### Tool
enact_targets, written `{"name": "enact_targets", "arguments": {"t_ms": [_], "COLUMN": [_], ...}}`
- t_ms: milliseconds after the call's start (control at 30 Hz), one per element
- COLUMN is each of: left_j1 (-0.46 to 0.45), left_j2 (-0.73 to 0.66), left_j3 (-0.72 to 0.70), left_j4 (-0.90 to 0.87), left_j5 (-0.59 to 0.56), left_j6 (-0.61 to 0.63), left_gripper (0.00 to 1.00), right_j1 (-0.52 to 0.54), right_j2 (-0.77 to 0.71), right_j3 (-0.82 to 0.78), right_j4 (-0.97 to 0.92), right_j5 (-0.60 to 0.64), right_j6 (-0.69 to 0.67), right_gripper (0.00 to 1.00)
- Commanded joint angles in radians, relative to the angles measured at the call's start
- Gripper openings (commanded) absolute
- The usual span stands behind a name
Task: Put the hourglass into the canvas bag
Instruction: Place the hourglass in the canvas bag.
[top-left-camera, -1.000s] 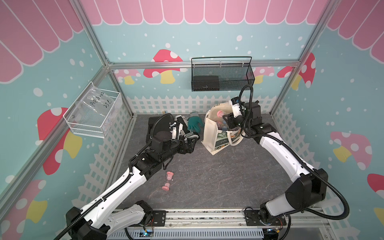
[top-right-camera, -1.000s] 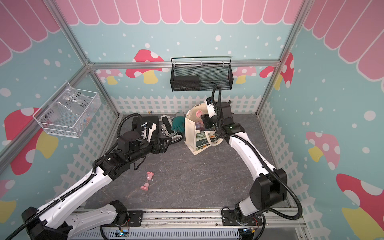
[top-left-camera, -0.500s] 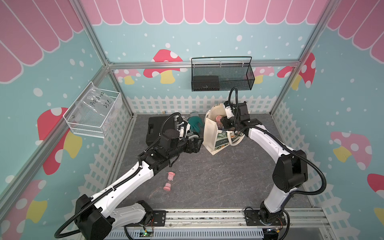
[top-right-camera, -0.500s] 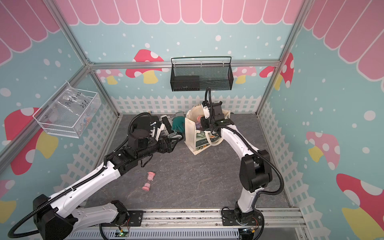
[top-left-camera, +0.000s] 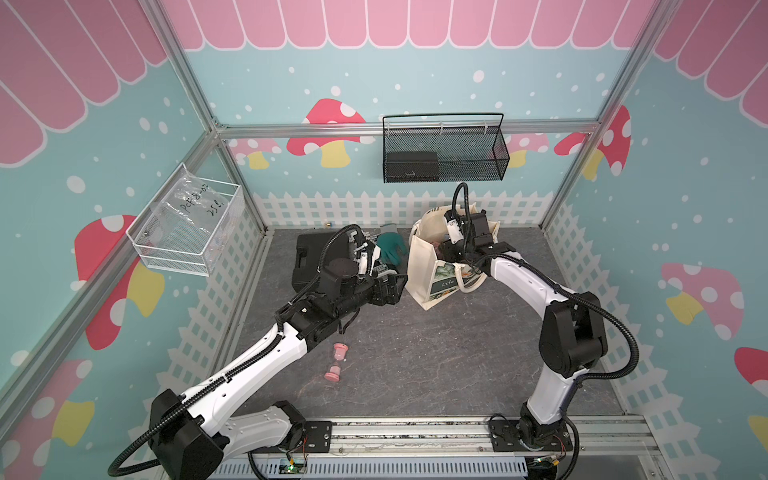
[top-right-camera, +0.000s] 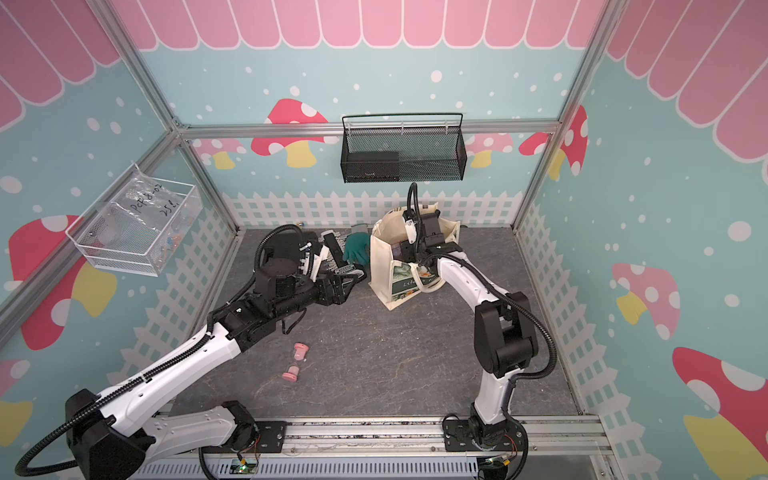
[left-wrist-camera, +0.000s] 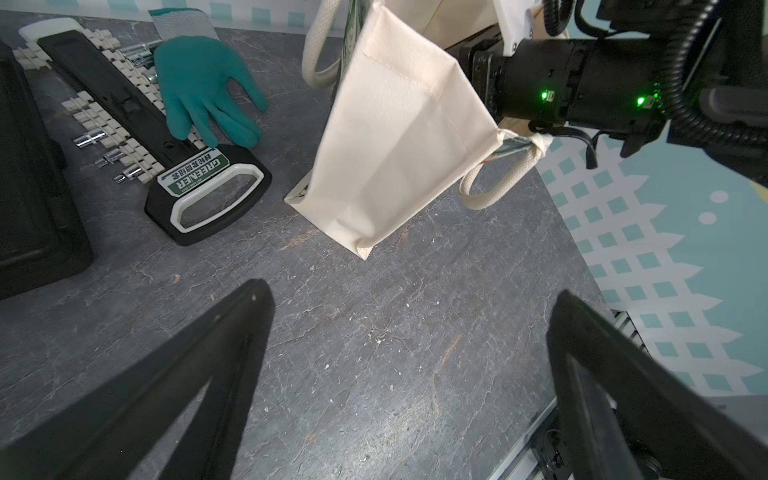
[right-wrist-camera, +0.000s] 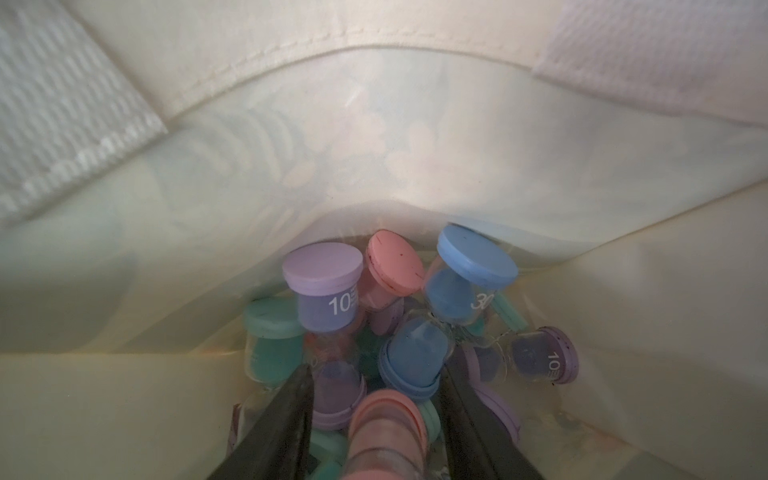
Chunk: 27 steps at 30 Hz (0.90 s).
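Right gripper (right-wrist-camera: 376, 372) inside canvas bag (right-wrist-camera: 374, 104), pink hourglass (right-wrist-camera: 386, 432) between parted jaws, seemingly loose.

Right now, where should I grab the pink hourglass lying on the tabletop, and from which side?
Probably at the narrow waist of the pink hourglass, from straight above, with the jaws closing across its long axis. It lies on its side, and the wider end caps would stop it sliding out.

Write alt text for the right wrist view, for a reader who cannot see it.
Inside the canvas bag, the right gripper stands open around a pink hourglass. Beyond them lies a heap of purple, blue, teal and pink hourglasses.
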<state>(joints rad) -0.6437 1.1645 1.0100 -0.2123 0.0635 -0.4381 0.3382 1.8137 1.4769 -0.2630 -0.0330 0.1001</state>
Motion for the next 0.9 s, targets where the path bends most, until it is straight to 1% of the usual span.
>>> {"name": "enact_targets", "arguments": {"t_ms": [0, 267, 467, 600, 700, 867], "left_j1": [-0.003, -0.003, 0.001, 0.007, 0.013, 0.022], "left_j2": [-0.035, -0.063, -0.104, -0.132, -0.152, -0.211], "left_j3": [-0.010, -0.016, -0.030, -0.032, -0.031, -0.043], "left_j4": [0.015, -0.010, -0.040, -0.077, -0.117, -0.182], "left_j5": [-0.031, -0.066, -0.108, -0.138, -0.161, -0.206], "left_j6": [-0.001, 0.011, 0.019, 0.022, 0.018, 0.001], "left_gripper": [0.99, 0.99, 0.99, 0.99, 0.99, 1.00], "right_j1": [-0.004, 0.002, 0.010, 0.033, 0.084, 0.206], "right_j2": [-0.053, -0.155, -0.242, -0.297, -0.338, -0.340], "right_j3": [-0.026, -0.040, -0.052, -0.041, -0.046, -0.014], "right_j4": [0.029, 0.047, 0.052, 0.038, 0.035, -0.040], "right_j5": [0.008, -0.059, -0.102, -0.127, -0.123, -0.036], "right_j6": [-0.010, 0.021, 0.049, 0.062, 0.070, 0.116], "right_gripper": [0.60, 0.70, 0.76, 0.77, 0.79, 0.79]}}
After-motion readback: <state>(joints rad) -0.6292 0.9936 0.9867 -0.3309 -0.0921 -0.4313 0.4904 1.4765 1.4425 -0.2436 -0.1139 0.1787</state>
